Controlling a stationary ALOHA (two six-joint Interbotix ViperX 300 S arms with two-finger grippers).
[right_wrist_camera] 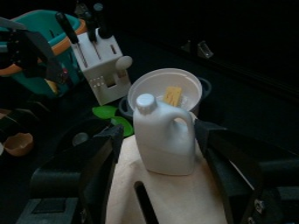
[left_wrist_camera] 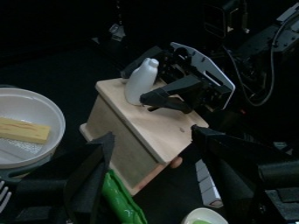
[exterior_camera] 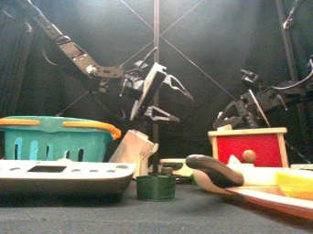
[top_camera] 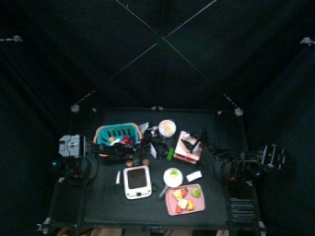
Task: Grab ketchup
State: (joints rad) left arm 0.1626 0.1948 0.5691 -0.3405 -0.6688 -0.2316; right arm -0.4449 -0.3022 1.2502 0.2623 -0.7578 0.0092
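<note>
No ketchup bottle can be made out in any view. A white plastic jug [right_wrist_camera: 166, 131] stands on top of a wooden box [right_wrist_camera: 128, 188] with a red front [exterior_camera: 248, 146]. My right gripper [right_wrist_camera: 163, 142] is open, with one jaw on each side of the jug. The left wrist view shows the jug [left_wrist_camera: 140, 80] on the box [left_wrist_camera: 135, 127] with the right gripper [left_wrist_camera: 176, 79] around it. My left gripper [left_wrist_camera: 152, 162] is open and empty, hovering just off the box's near corner. In the front view it hangs over the table's middle [exterior_camera: 156, 91].
A white bowl [right_wrist_camera: 176, 87] with a yellow piece stands behind the box, beside a white knife block [right_wrist_camera: 100, 61] and a teal basket [exterior_camera: 55, 137]. A white scale [exterior_camera: 61, 174], a green cup [exterior_camera: 156, 186] and a pink fruit tray [top_camera: 185, 198] sit at the front.
</note>
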